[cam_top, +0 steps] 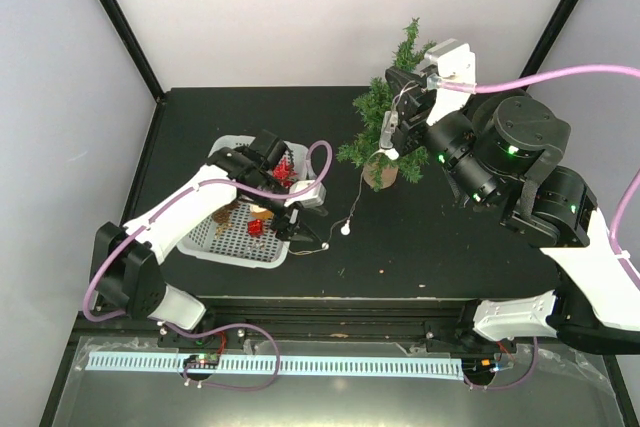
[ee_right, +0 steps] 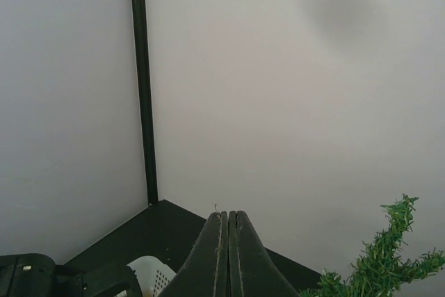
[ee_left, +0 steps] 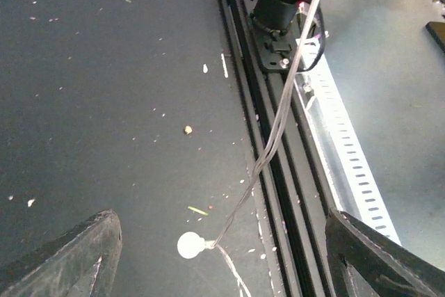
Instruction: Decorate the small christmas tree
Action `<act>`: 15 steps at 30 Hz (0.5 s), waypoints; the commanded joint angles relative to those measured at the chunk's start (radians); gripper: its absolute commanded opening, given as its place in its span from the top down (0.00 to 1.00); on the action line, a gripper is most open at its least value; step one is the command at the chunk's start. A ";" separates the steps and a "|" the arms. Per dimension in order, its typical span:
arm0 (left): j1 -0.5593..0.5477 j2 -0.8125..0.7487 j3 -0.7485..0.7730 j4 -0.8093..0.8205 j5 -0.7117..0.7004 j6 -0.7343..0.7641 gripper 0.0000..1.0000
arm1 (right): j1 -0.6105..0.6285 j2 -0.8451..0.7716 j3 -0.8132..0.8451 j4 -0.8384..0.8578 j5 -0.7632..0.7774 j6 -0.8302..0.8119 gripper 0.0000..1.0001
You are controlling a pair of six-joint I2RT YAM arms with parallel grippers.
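Right fingers [ee_right: 240,255] are seen pressed flat together, no gap between them; a hair-thin strand shows at their tips, so the right gripper [cam_top: 392,137] is judged to be pinched on the upper end of a light string [cam_top: 358,192]. From there the string is traced down, past the tree's tan base [cam_top: 380,175], to a white bulb [ee_left: 190,245] lying on the dark surface [cam_top: 430,247]. Left fingers [ee_left: 76,255] are held wide apart, nothing between them but bare surface and the wire; the bulb is noted just ahead of the opening and is not touched. The left gripper [ee_left: 222,215] is placed low, just beside the near right corner of the white basket [cam_top: 240,255], with the left arm stretched across the basket. Inside the basket, red pieces [cam_top: 283,169] and some paler ones are made out; what they are cannot be told. The small christmas tree [cam_top: 375,107] is found upright toward the back of the surface, right of centre, just beside the right gripper and well apart from the basket. No ornament is made out on its branches, though the near side is partly hidden by the arm. The task is judged to be at an early stage: one end of the string is raised to the tree, the rest is not yet draped, and the basket's contents are yet to be hung.
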 commanded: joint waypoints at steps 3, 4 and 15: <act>-0.046 0.010 0.029 0.015 0.093 -0.009 0.19 | -0.006 -0.003 0.016 0.017 -0.001 0.009 0.99; -0.053 0.016 0.035 0.012 0.096 -0.010 0.19 | -0.005 -0.003 0.015 0.019 -0.001 0.008 0.99; -0.104 0.072 0.088 -0.015 0.095 -0.020 0.28 | -0.005 -0.018 -0.002 0.019 -0.005 0.019 0.99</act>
